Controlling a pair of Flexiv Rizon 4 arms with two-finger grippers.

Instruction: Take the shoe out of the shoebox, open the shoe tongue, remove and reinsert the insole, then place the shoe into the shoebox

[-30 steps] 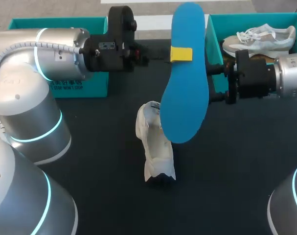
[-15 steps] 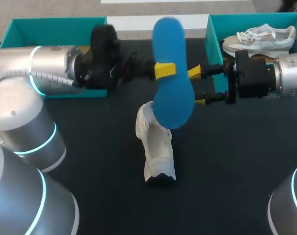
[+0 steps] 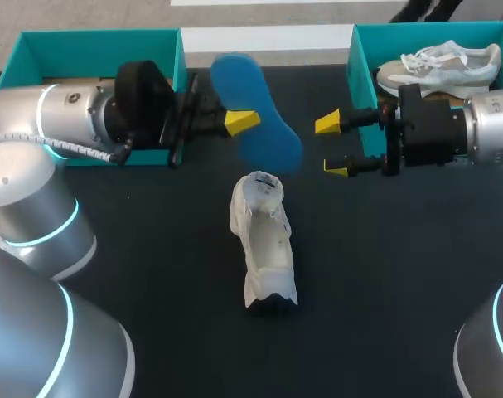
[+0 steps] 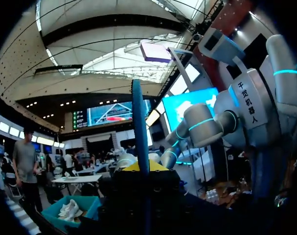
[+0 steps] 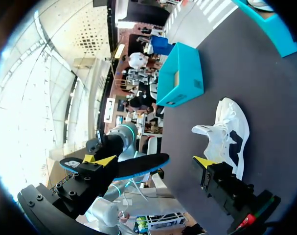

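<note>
Left hand [image 3: 239,123] clamps the blue insole [image 3: 259,126]; right hand [image 3: 334,148] gapes wide, empty. Left wrist view shows the blue insole edge-on; head view shows its broad face.

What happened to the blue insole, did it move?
Yes. The insole swung left, away from the right shoebox and toward the left shoebox.

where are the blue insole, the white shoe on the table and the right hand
blue insole [image 3: 266,133]: head view, on the middle of its blue face
white shoe [image 3: 263,240]: head view, on the upper at midfoot
right hand [image 3: 331,148]: head view, midway between its two yellow tips
</note>
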